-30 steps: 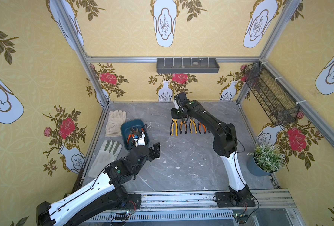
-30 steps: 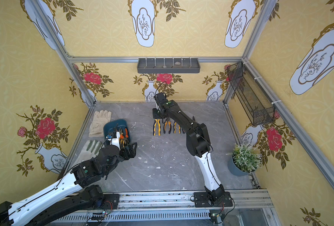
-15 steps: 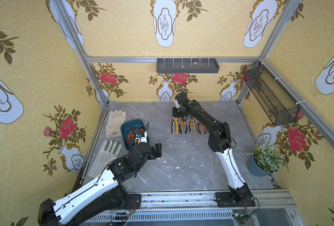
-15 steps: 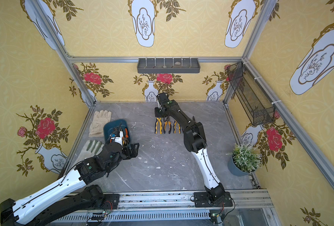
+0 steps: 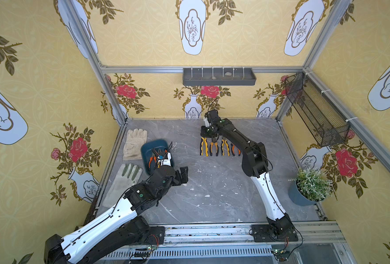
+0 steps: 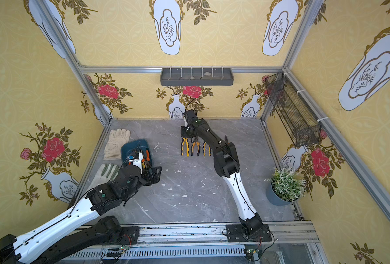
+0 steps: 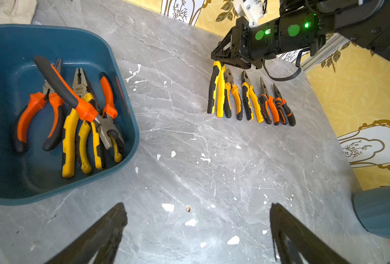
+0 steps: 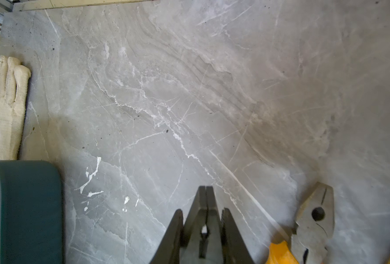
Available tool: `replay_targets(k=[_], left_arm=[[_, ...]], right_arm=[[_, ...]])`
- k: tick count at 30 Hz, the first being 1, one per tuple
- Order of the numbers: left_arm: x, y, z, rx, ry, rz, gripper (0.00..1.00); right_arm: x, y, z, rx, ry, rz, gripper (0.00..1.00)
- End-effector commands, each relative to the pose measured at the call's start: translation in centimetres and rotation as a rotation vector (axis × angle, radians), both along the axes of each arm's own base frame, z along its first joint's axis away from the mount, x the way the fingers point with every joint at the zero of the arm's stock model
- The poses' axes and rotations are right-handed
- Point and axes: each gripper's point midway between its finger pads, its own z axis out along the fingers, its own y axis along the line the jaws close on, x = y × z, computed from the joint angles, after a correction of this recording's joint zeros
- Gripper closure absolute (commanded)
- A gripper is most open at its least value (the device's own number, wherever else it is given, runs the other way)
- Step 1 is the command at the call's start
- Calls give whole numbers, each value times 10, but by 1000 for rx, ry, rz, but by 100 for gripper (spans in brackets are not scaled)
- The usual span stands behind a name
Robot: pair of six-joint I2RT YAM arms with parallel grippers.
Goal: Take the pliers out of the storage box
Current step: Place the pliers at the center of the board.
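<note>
Teal storage box: holds four pliers, orange and yellow handles crossed.
Row of pliers: five, side by side on the grey table, well apart from the box.
Right gripper: clamped on the metal head of the row's box-side yellow pair.
Left gripper: fingers spread wide, empty, just beside the box.

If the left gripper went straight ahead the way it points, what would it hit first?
Probably bare grey marble tabletop, between the dark teal plastic storage box and the row of yellow- and orange-handled pliers; depth unclear.
</note>
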Motion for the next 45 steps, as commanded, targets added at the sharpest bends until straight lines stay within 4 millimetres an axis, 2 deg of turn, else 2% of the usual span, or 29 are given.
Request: replay_targets(k=[1, 12, 31, 45], left_arm=[[-1, 0, 1, 7, 3, -6, 1], [-2, 2, 2, 5, 7, -7, 1], [-3, 6, 4, 7, 10, -3, 1], [-4, 8, 4, 8, 12, -1, 1]], right_arm=[[12, 7, 3, 40, -44, -15, 80], [18, 7, -18, 68, -10, -32, 74], [27, 1, -43, 140, 63, -89, 72], [32, -4, -43, 180, 84, -131, 72]])
